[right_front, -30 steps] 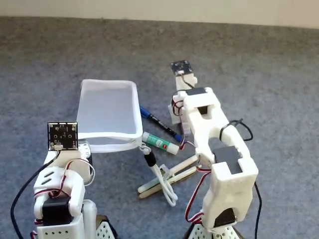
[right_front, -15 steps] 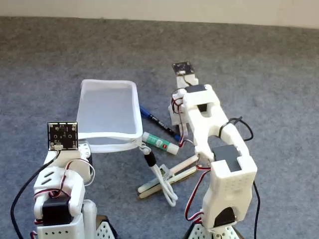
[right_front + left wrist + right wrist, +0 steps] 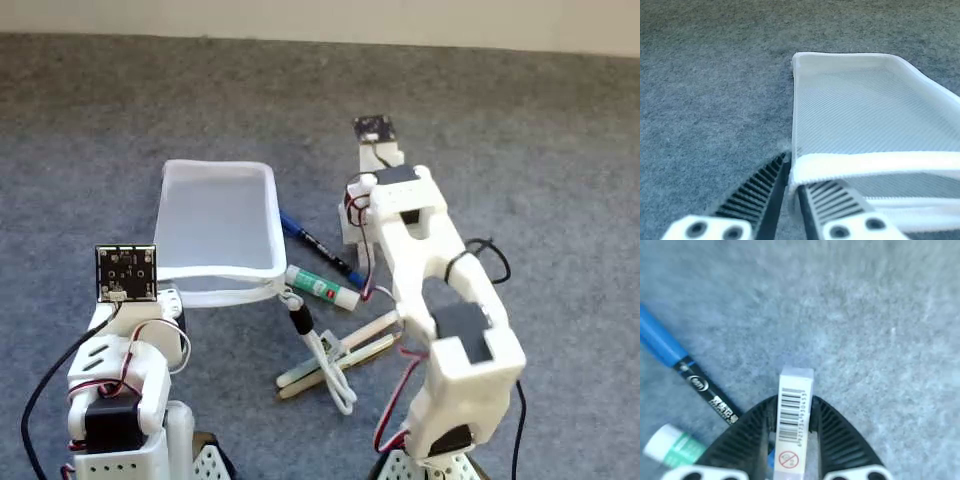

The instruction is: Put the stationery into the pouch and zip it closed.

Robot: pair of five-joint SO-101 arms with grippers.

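A white mesh pouch (image 3: pixel 218 222) lies open on the grey carpet, left of centre. My left gripper (image 3: pixel 792 186) is shut on the near rim of the pouch (image 3: pixel 865 162). My right gripper (image 3: pixel 794 404) is shut on a small white barcoded box (image 3: pixel 793 416), held just above the carpet to the right of the pouch. A blue and black pen (image 3: pixel 318 243) and a green and white glue stick (image 3: pixel 322 286) lie between the pouch and the right arm (image 3: pixel 420 250). The pen (image 3: pixel 675 352) and glue stick (image 3: pixel 671 450) also lie beside the right gripper.
A black-tipped item with a white cord (image 3: pixel 318 348) and two pale flat sticks (image 3: pixel 340 352) lie on the carpet in front of the glue stick. Open carpet stretches behind and to both sides of the pouch.
The right arm has shifted slightly away and to the right, its jaws now shut on the white box. The left arm and the pouch have not moved.
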